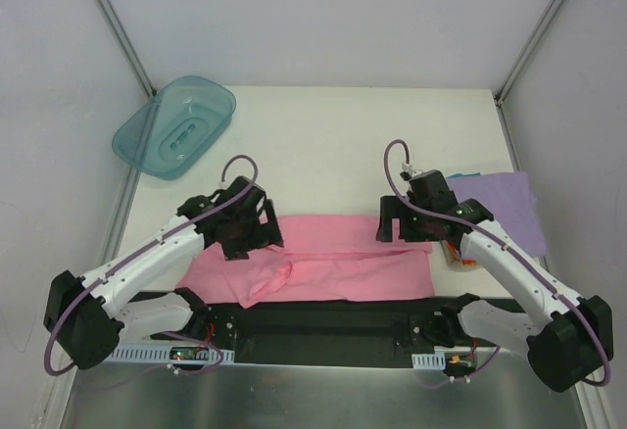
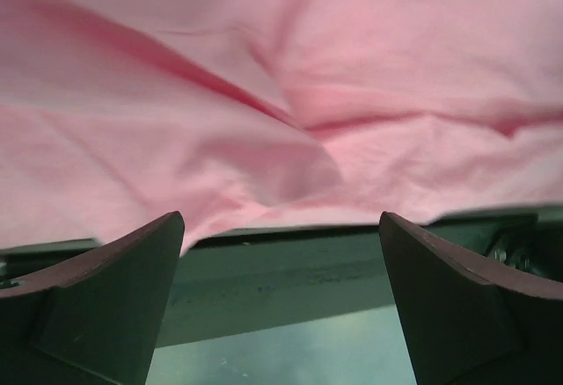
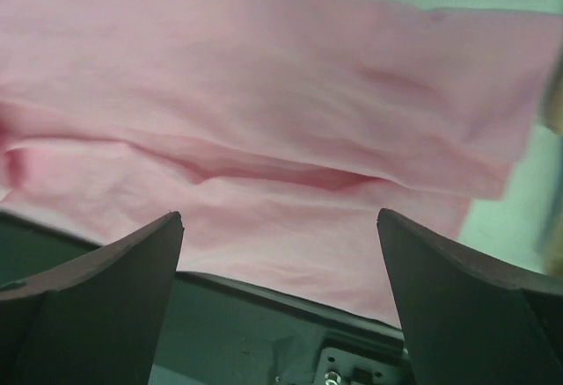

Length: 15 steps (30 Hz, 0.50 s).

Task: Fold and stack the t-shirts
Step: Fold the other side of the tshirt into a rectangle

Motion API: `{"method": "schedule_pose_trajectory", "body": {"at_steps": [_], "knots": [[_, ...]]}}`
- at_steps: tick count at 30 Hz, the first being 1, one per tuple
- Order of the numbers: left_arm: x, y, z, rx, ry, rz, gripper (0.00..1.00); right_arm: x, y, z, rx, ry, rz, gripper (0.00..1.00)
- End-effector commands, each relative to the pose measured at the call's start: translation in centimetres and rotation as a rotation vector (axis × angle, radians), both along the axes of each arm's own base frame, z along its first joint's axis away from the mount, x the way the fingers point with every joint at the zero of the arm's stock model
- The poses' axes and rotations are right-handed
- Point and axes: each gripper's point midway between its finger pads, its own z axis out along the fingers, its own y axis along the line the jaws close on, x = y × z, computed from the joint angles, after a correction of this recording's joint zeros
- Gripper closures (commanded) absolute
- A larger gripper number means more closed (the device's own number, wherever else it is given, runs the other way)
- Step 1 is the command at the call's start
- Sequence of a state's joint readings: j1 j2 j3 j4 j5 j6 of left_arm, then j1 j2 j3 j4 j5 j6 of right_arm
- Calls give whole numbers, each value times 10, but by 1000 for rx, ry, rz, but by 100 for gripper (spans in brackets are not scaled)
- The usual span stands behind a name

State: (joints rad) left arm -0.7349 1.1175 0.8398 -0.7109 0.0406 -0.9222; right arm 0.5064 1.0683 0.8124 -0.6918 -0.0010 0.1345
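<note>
Your left gripper [image 1: 250,238] and right gripper [image 1: 404,233] are hovering over the pink t-shirt [image 1: 338,262], fingers [image 2: 106,297] wide, gripping nothing; bunched left cloth is risking a crooked fold.
</note>
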Motion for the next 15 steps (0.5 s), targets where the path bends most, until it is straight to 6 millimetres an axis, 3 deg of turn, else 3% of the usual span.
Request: {"method": "schedule_pose_trajectory", "body": {"at_steps": [1,2,6,8,9,10,11,12,13,14,15], "knots": [[-4,84,-14,231,46,230,7,0,61,29,309,-69,209,4],[-7,95,-20,250,57,260,7,0,67,33,333,-80,223,4],[12,140,-18,294,-40,466,8,9,98,55,444,-144,290,3],[19,149,-21,304,-66,492,10,8,129,69,512,-168,372,3],[32,154,-21,281,-94,535,12,2,147,60,497,-130,414,3],[35,155,-23,266,-90,546,14,6,162,74,504,-148,440,3],[37,158,-29,262,-78,569,21,7,171,72,485,-136,449,2],[38,160,-35,258,-50,599,26,7,184,53,433,-83,452,2],[43,160,-38,221,-35,632,30,13,199,65,447,-85,453,1],[44,161,-42,213,-23,640,35,15,208,61,447,-59,448,1],[46,161,-47,215,-9,640,35,14,222,44,432,1,454,4]]}}
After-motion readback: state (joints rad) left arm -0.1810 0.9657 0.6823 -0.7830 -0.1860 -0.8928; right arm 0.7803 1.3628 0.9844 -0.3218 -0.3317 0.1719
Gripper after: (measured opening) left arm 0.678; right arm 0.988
